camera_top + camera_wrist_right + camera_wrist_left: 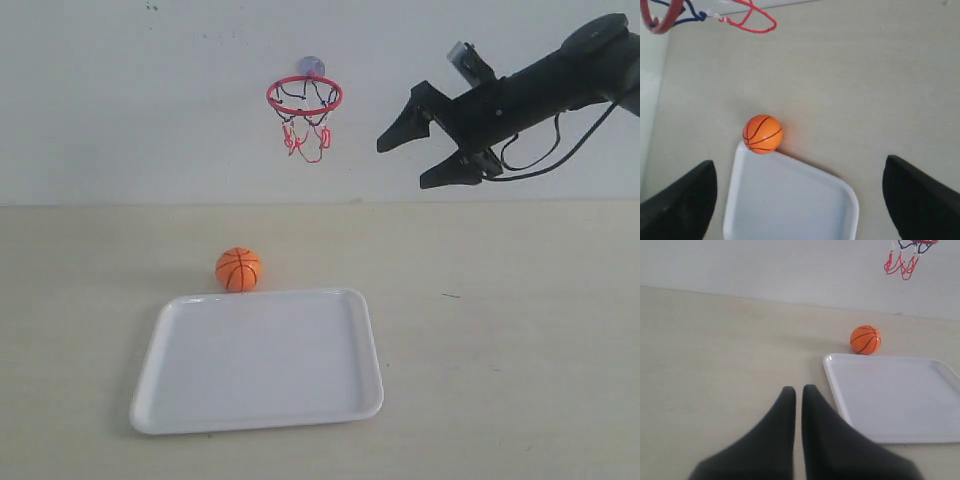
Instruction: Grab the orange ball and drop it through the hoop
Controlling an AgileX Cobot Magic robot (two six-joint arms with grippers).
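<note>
The orange ball [238,269] [865,339] [762,133] rests on the table against the far edge of the white tray [210,410]. The hoop [304,97] [910,252] [662,20] hangs on the back wall above it, red ring level, net dangling. My right gripper [418,160] [800,192] is open and empty, raised high to the right of the hoop and well above the ball. The left gripper [798,390] is shut with nothing in it, well above the table to the left of the tray; it does not show in the exterior view.
The white tray [890,395] [790,200] lies flat at the table's middle front, with nothing in it. The pale back wall [150,100] rises behind the table. A black cable [560,165] loops under the right arm.
</note>
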